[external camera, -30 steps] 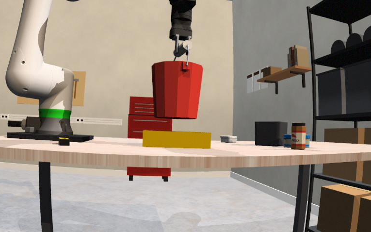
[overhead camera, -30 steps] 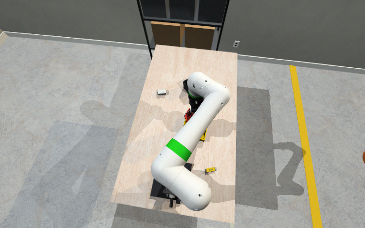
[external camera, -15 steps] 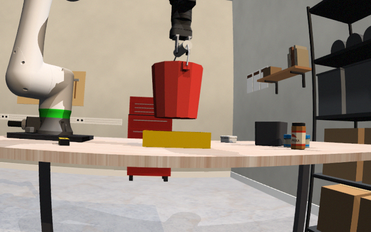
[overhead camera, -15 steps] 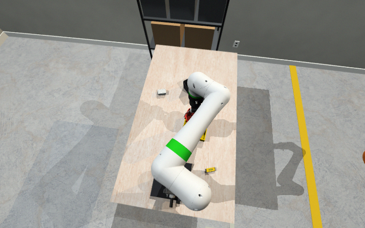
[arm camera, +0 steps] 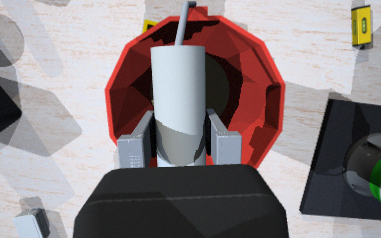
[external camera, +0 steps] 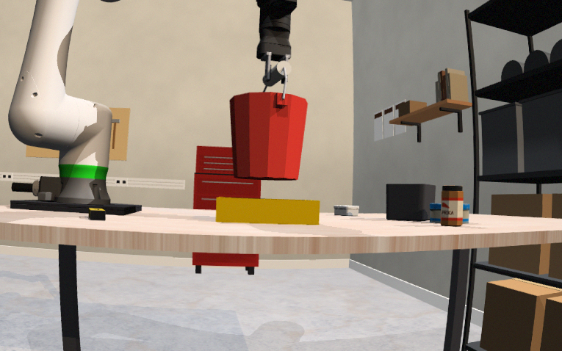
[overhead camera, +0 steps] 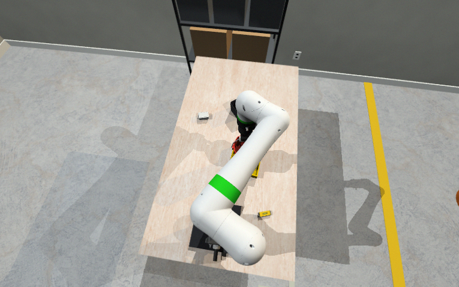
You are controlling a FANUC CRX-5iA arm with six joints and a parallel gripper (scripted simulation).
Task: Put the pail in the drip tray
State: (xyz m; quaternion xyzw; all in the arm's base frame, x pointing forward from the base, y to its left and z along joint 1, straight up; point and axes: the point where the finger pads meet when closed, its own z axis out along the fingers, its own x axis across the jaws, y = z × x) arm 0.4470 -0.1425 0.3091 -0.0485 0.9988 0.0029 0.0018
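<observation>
One pail (overhead camera: 237, 146) (external camera: 269, 135) (arm camera: 251, 55) hangs roughly upright above the tray (overhead camera: 255, 173) (external camera: 267, 211) (arm camera: 150, 25), its base well apart from the tabletop (overhead camera: 273, 78) (external camera: 361, 230) (arm camera: 89, 185). The pincer (overhead camera: 242, 138) (external camera: 276, 71) (arm camera: 180, 124) stands partly open, closed firmly on the pail's pale handle grip (external camera: 283, 68) (arm camera: 178, 90). The step in hand looks like lining up over the tray. The next move calls for a check that the whole base fits inside the walls, then a slow, level descent almost to the floor before release. The forearm (overhead camera: 249, 153) hides much of both from above; the side view hides the tray's floor behind its wall, and the pail covers most of the tray from the wrist, so I cannot confirm centring.
</observation>
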